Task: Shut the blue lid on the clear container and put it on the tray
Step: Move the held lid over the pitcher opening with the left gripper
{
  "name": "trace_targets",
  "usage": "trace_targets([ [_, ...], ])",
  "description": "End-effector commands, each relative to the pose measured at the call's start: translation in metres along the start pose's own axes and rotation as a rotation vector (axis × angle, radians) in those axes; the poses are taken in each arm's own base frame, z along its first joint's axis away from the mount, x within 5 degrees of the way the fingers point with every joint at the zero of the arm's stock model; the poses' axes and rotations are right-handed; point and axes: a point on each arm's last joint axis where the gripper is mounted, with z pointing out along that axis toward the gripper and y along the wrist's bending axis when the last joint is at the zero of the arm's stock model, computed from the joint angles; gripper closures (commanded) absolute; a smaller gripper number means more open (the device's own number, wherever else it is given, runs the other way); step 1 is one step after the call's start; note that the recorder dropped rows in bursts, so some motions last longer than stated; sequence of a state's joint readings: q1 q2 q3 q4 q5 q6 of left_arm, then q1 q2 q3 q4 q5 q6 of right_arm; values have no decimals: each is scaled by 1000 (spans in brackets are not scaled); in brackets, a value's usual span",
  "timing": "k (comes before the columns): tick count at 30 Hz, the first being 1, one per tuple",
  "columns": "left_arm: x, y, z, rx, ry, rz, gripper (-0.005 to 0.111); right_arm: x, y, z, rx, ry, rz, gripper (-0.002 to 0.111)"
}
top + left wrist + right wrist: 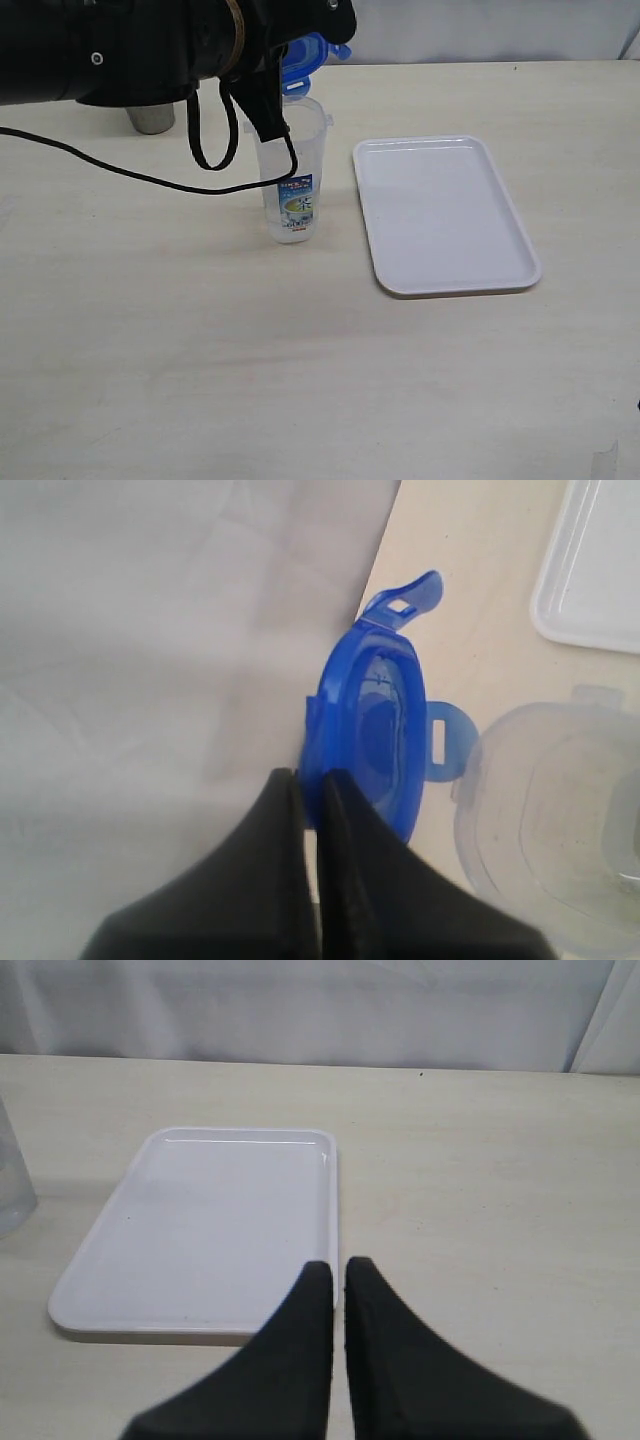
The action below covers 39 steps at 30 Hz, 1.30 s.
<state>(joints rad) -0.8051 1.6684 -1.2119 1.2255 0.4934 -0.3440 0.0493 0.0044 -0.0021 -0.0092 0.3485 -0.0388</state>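
Note:
My left gripper (312, 780) is shut on the edge of the blue lid (370, 735), which it holds on edge in the air with its flaps sticking out. In the exterior view the lid (305, 55) shows just above and behind the rim of the clear container (290, 170), which stands upright on the table with its printed label facing the camera. Its open mouth (560, 820) lies right beside the lid. The white tray (440, 215) lies flat to the container's right, with nothing on it. My right gripper (338, 1270) is shut on nothing, over the tray's near edge (210, 1220).
The left arm (150, 50) and its looping black cable (140, 178) fill the upper left of the exterior view. A steel cup (150, 118) stands half hidden behind the arm. A pale curtain backs the table's far edge.

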Motion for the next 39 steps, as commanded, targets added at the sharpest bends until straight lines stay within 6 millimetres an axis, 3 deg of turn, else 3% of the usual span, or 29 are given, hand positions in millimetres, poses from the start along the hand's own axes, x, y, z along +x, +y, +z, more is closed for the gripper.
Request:
trace_targets([
  [1, 0, -1, -2, -5, 22, -1, 107, 0, 0, 0, 5, -5, 0, 104],
  [10, 0, -1, -2, -7, 24, -1, 107, 0, 0, 0, 5, -5, 0, 104],
  [26, 5, 13, -3, -157, 71, -62, 107, 0, 0, 0, 5, -5, 0, 104],
  [39, 13, 3, -1, -148, 94, -14, 107, 0, 0, 0, 5, -5, 0, 104],
])
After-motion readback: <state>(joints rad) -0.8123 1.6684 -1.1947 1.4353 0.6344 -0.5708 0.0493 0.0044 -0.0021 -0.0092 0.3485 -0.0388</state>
